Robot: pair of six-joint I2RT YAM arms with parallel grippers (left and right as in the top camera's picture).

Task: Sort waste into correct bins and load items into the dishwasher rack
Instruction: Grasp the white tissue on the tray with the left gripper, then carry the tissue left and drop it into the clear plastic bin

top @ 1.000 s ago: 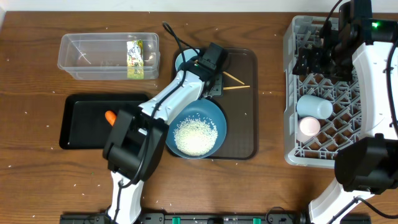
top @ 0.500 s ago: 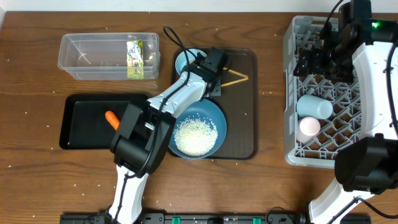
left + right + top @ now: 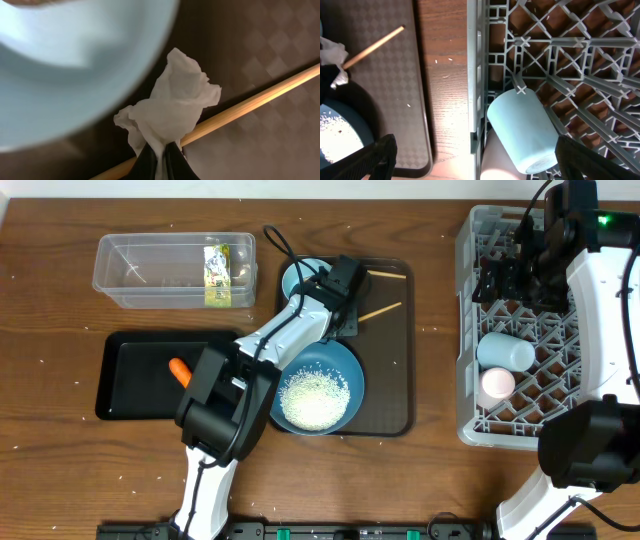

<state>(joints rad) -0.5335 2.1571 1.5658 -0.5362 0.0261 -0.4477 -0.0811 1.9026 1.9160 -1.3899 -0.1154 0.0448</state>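
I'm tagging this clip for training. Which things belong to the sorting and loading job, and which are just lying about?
Job: crumpled tissue, chopsticks, carrot, wrapper, rice, large blue bowl, small blue bowl, light blue cup, pink cup, clear tub, black tray, rack.
Lying about: brown serving tray, table.

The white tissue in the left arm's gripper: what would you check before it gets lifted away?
1. Is the left gripper shut on the tissue? Ok.
2. Is the hold firm? Cannot tell; only a thin end is pinched.
3. Is the chopstick under the tissue free of the grip? Cannot tell; it passes right beside it.
4. Does the clear tub have room? Ok; only the wrapper shows inside.
5. Is the black tray taking the food waste? Ok; the carrot lies in it.
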